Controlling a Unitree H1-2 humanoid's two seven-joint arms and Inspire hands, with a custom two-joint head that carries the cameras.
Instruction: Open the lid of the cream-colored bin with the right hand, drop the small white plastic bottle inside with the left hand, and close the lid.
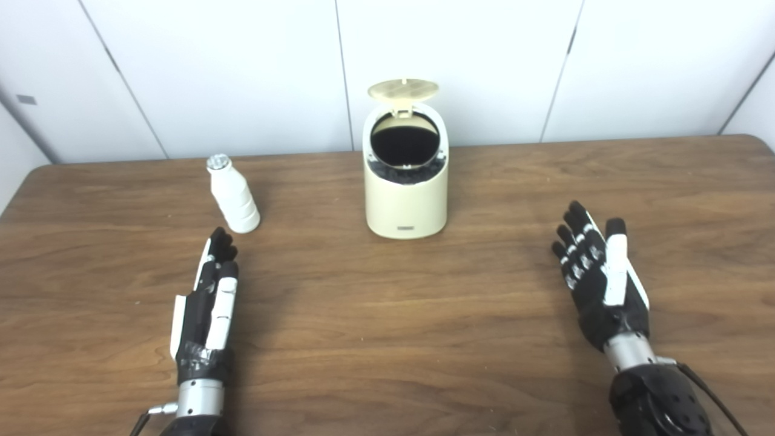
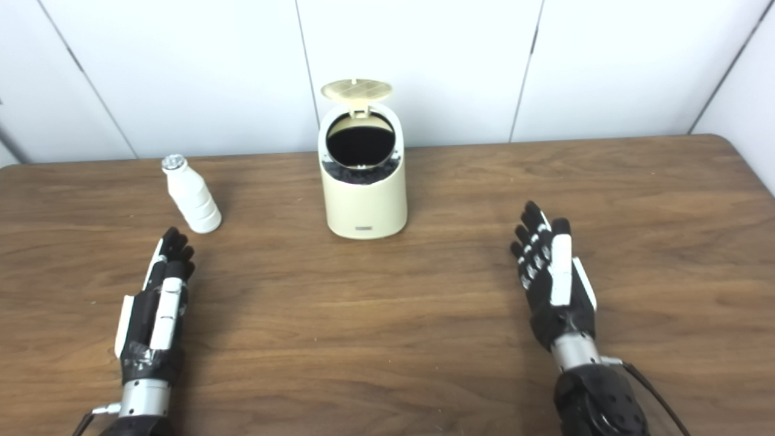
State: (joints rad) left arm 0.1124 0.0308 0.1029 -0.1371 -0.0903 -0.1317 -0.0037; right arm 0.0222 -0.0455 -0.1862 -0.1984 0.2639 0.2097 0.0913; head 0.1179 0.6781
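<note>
Cream bin (image 1: 406,200) lid (image 1: 403,89) up, both hands empty w/ fingers apart, so I bring left hand (image 1: 206,303) fwd, wrap bottle (image 1: 234,194) mid-body.

The wooden counter (image 1: 387,339) carries an upright cream bin (image 1: 406,200), lid (image 1: 403,89) raised, and a white bottle (image 1: 233,195) standing well to its left.

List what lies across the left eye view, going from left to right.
Left hand → small white bottle → cream bin with its lid up → right hand.
</note>
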